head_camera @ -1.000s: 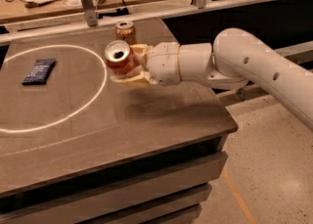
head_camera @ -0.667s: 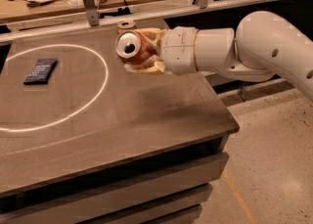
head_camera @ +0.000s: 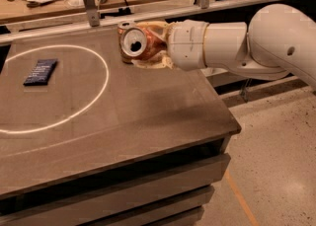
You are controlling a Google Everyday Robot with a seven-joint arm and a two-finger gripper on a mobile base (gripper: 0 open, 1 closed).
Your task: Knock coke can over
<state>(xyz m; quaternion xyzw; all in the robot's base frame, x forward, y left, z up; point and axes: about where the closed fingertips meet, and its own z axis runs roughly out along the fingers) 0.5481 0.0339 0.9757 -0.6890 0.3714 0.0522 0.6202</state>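
The coke can [head_camera: 134, 42] is red-orange with a silver top. It is tipped on its side, with the top facing the camera, over the far middle of the brown table [head_camera: 148, 116]. My gripper [head_camera: 144, 45] reaches in from the right and is shut on the coke can, with one finger [head_camera: 154, 25] above it and one below. A second can [head_camera: 124, 24] stands right behind it near the table's far edge. Its top, left side and base show.
A dark blue packet [head_camera: 40, 71] lies at the left inside a white ring [head_camera: 101, 89] marked on the table. A metal rail with posts [head_camera: 89, 3] runs along the far edge, with a cluttered workbench behind. The table's right edge drops to the floor [head_camera: 276, 170].
My gripper has carried the coke can up and towards the far edge, in front of the second can. The can has tipped from near upright to its side, top towards the camera.
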